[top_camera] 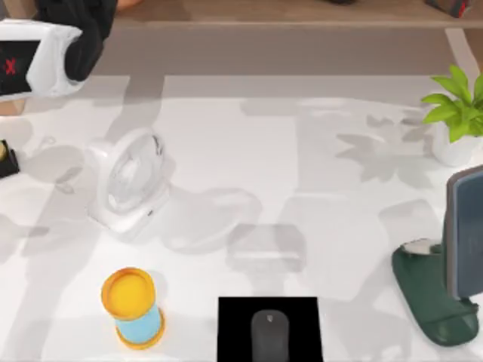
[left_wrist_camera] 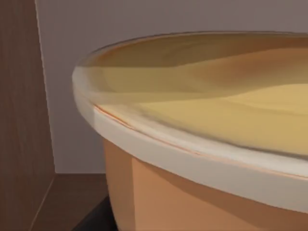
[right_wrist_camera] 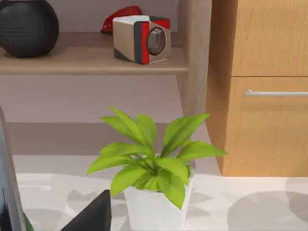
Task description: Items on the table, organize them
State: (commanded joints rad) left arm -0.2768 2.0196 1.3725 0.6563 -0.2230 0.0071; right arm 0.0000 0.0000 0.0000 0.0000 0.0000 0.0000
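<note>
Mouse: dark grey mouse (top_camera: pixel 269 335) lies on a black pad (top_camera: pixel 234 328) at the bench's near edge, about mid-width; bare white bench (top_camera: pixel 249 151) just beyond it.
Cup: orange drink cup (top_camera: pixel 130 294) with a yellow-orange lid stands near-left, well left of the pad, with a light blue band round its lower body; open bench on all sides of it.
Slab: grey-blue slab (top_camera: pixel 462 230) stands upright in a dark green holder (top_camera: pixel 434 298) hard against the right edge, well apart from the mouse.
Fan: white fan (top_camera: pixel 130 181) sits left of centre, beyond the cup, with a broad bare stretch to its right.
Left edge: small yellow-and-black thing (top_camera: pixel 4 157) is cut by the frame.
Plant: green plant (top_camera: pixel 456 102) in a white pot (right_wrist_camera: pixel 156 209) stands at the far right, beyond the slab.
Left gripper: left gripper (top_camera: pixel 83 38) is at the far-left corner, well apart from cup, mouse and slab; grip state cannot be told.
Right gripper: right gripper (right_wrist_camera: pixel 94 214) shows a dark tip just beside the pot, the slab's edge close by; grip state cannot be told.
Shelf: wooden shelf (right_wrist_camera: pixel 96 62) beyond the bench carries a black round pot (right_wrist_camera: pixel 26 26) and a red-and-cream box (right_wrist_camera: pixel 142 38).
</note>
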